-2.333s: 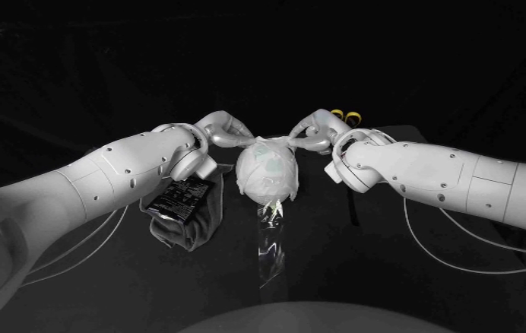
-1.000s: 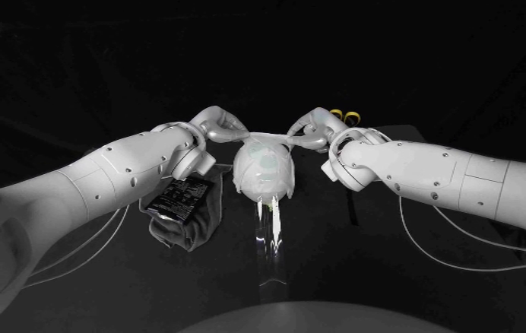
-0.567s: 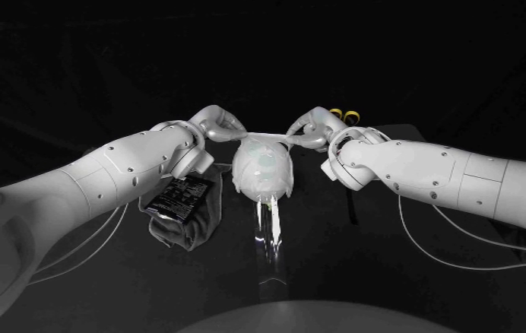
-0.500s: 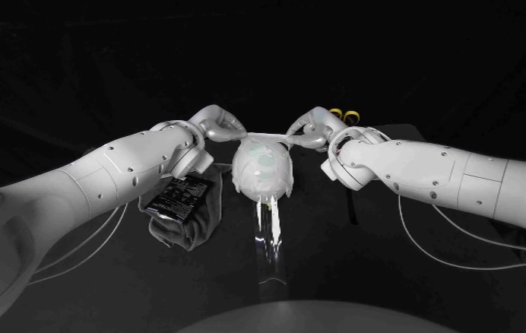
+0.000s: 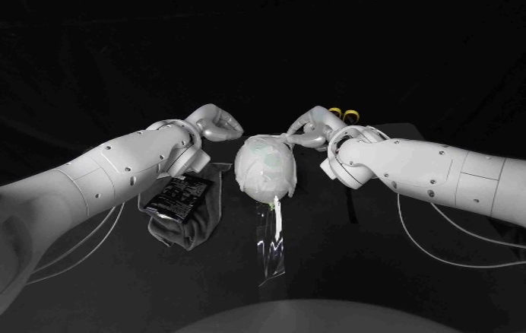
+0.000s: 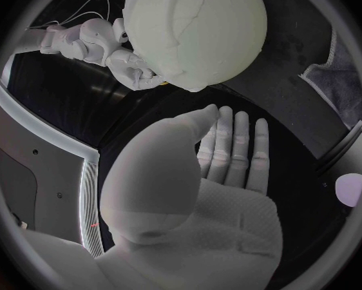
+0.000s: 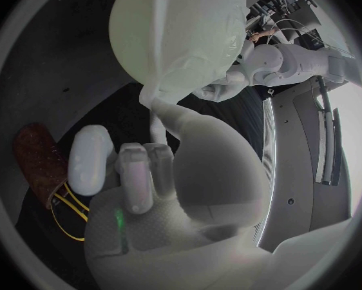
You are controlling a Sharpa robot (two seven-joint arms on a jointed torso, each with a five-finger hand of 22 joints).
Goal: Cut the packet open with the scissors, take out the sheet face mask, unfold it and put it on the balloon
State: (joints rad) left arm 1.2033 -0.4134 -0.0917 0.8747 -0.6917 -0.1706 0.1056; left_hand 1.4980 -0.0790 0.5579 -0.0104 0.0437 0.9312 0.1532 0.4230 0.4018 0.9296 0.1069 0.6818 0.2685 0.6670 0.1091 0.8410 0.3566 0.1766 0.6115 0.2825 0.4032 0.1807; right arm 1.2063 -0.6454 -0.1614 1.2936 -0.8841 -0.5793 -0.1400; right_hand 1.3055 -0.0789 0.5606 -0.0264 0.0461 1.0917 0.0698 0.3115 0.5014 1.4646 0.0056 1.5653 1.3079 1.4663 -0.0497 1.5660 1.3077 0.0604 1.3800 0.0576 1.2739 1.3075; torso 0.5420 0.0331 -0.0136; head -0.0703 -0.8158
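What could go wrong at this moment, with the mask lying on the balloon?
1. The right hand seems to pinch an edge of the sheet face mask. If it withdraws without releasing, it could drag the mask off the balloon.
2. The balloon stands on a slim clear stand, so a nudge might tip it.
3. The left hand is empty and apart from the balloon, so nothing steadies that side.

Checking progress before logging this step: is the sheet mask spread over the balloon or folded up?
Spread. The sheet mask drapes, wrinkled, over the balloon's rounded surface, and the left hand is empty, apart from it.
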